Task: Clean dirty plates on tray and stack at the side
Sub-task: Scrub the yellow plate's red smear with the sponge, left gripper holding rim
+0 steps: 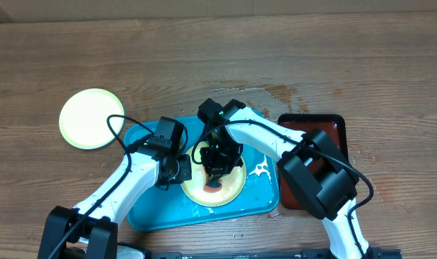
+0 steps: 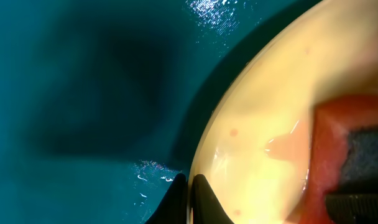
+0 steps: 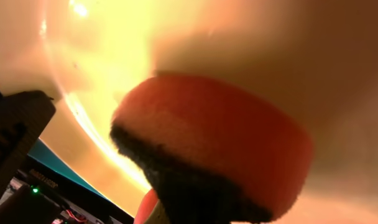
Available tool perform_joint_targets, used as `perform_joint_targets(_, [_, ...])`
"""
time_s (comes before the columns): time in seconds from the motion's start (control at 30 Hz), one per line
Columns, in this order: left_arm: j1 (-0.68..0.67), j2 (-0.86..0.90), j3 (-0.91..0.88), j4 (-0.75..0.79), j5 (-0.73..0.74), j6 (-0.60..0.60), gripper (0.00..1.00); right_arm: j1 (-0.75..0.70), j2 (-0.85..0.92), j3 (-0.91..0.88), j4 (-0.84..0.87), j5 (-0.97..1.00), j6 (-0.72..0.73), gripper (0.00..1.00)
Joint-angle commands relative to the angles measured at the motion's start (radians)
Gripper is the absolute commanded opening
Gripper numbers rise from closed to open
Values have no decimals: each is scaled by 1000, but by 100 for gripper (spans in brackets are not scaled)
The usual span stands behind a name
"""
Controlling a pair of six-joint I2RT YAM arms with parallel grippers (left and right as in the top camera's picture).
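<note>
A large turquoise-blue rectangular plastic tray (image 1: pixel 150 208) sits on a wooden table (image 1: pixel 204 65), near the front edge. A pale yellow round plastic plate (image 1: pixel 233 191) lies flat inside the tray, right of its centre.

The left gripper (image 2: pixel 189 186) has its two dark fingers pinched nearly together on this plate's left rim.

The right gripper (image 1: pixel 217 164) hangs over the plate's middle. It is clamped around an orange-red sponge with a dark scrubbing layer (image 3: pixel 220 137), which presses on the wet plate surface; its fingers are mostly hidden by the sponge.

A second pale yellow-green round plate (image 1: pixel 91 119) lies on the bare table, well apart to the left. A smaller dark red-brown tray (image 1: pixel 333 126) sits just beside the blue tray's right side.
</note>
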Motion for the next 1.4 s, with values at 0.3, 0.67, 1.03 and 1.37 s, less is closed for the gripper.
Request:
perform_joint_targets(0.3, [8, 0, 0, -2, -7, 27, 4, 31, 31, -97, -33, 130, 83, 4])
perform_joint_targets(0.67, [8, 0, 0, -2, -8, 27, 4, -21, 31, -97, -115, 429, 153, 4])
perform_joint_targets(1.03, [7, 0, 0, -11, -11, 28, 4, -54, 31, -92, -96, 650, 259, 4])
perform_joint_targets(1.37, [7, 0, 0, -11, -11, 35, 4, -64, 31, -57, -2, 793, 357, 4])
